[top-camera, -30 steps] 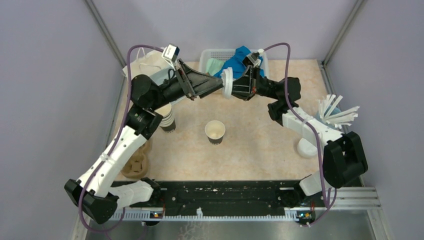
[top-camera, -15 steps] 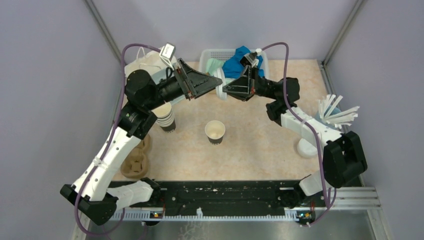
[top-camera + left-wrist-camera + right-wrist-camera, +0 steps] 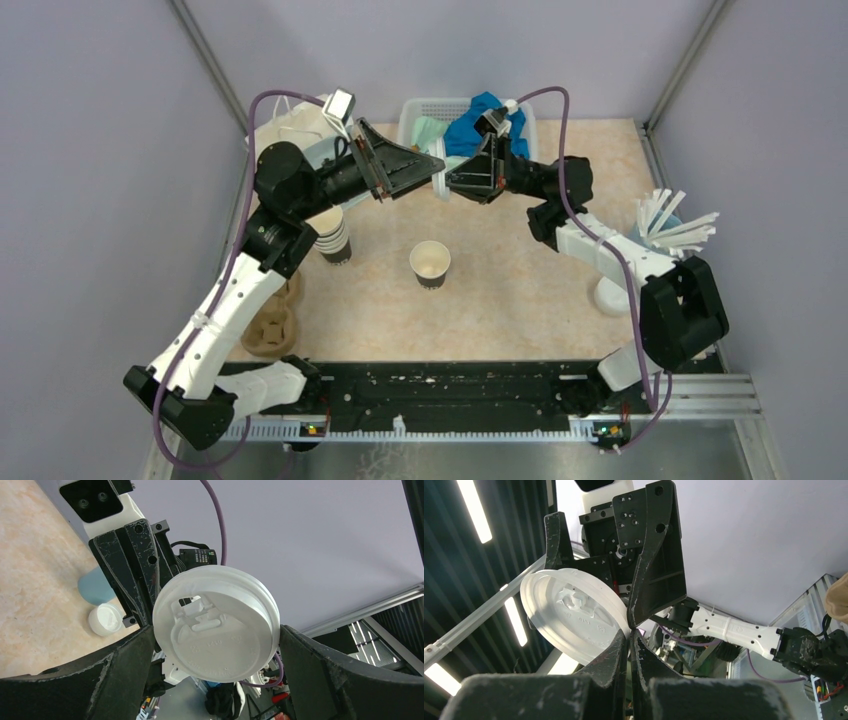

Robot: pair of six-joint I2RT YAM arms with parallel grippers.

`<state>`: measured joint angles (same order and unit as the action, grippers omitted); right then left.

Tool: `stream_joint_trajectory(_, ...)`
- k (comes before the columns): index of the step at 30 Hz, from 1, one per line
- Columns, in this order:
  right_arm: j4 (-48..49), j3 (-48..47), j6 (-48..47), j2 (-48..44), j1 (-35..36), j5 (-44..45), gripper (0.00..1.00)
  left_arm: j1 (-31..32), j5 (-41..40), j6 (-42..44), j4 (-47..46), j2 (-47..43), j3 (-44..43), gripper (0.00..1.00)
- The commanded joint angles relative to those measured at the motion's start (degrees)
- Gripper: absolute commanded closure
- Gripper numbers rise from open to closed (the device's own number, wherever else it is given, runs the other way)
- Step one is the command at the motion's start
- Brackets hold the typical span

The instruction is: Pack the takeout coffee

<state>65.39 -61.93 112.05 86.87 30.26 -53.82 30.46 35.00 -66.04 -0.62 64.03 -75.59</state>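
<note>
The rim of the white plastic lid (image 3: 574, 615) is pinched edge-on between the pressed-together fingers of the right gripper (image 3: 629, 632). Its face is thus offered to the left gripper (image 3: 217, 652), whose fingers are spread wide on either side, seemingly for a mid-air handover. Below, the open paper cup (image 3: 430, 262) is seen uncapped near the middle of the table (image 3: 520, 290).

We find no text, brand or number that we can read in any view. The white lid (image 3: 216, 625) carries raised lettering below its sip tab, seen from both wrist views, but we cannot make out a single word of it. A small label (image 3: 199, 556) behind the lid bears print too fine for us to read.
</note>
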Motion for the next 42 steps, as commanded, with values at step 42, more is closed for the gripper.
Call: stream_joint_trajectory(42, 10.3, 1.3, 3.5, -0.1, 0.8, 4.2, 1.0, -0.9, 4.3, -10.6, -22.6, -1.0, 6.9, 0.02)
